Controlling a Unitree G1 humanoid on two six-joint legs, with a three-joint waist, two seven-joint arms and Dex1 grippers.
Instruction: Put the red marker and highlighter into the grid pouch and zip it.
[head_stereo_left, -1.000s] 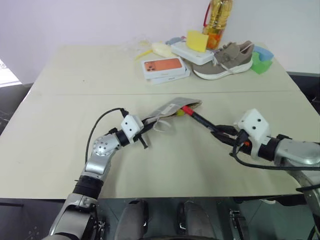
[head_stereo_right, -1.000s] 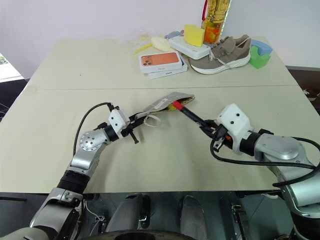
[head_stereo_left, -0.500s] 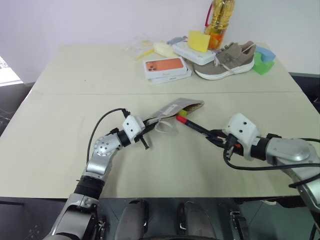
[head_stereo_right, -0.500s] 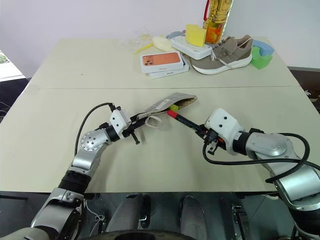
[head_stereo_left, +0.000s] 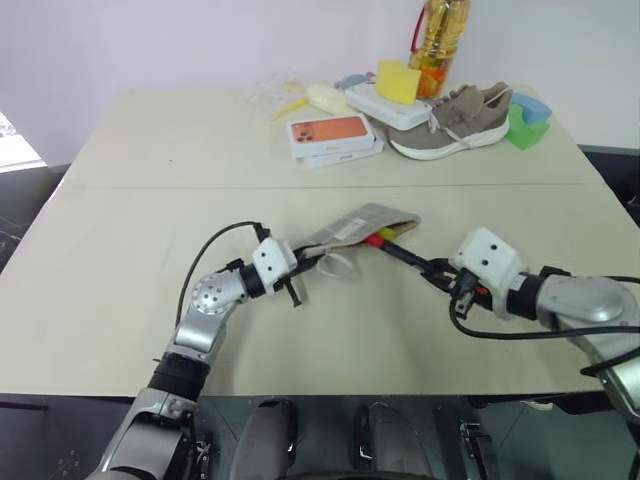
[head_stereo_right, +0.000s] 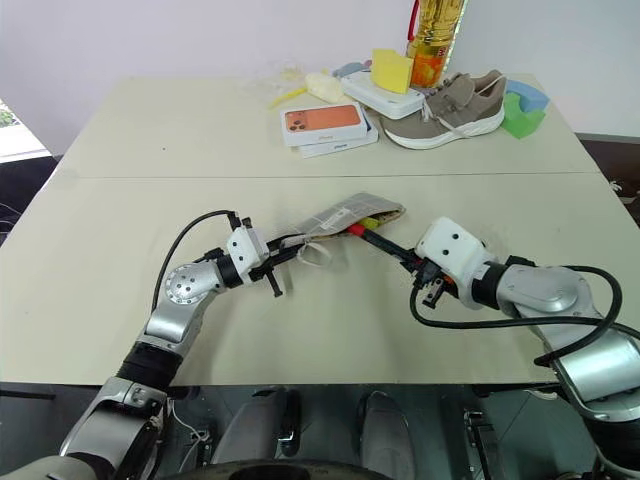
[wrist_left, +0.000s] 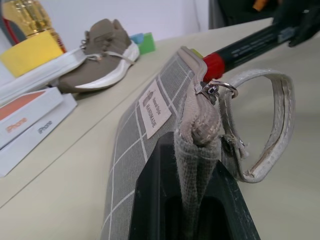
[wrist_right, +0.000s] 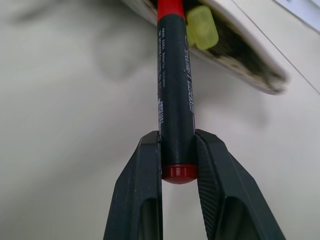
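- the red marker (wrist_right: 174, 105) is clenched at its tail end by the right gripper (wrist_right: 177, 165), its red tip already at the mouth of the grid pouch (head_stereo_left: 362, 224).
- seen from the head, the marker's long axis runs toward ten o'clock, in line with the opening.
- the highlighter (wrist_right: 201, 27) is seen inside the mouth, beside the marker.
- the pouch's near end is pinched by the left gripper (wrist_left: 192, 165), above the desk (head_stereo_left: 150, 200).

From my remote seat: my left gripper (head_stereo_left: 300, 262) is clamped on the near end of the grid pouch (head_stereo_left: 355, 226); my right gripper (head_stereo_left: 440, 270) pinches the red marker (head_stereo_left: 400, 251), whose red tip sits at the pouch mouth beside the highlighter (head_stereo_left: 384, 233).
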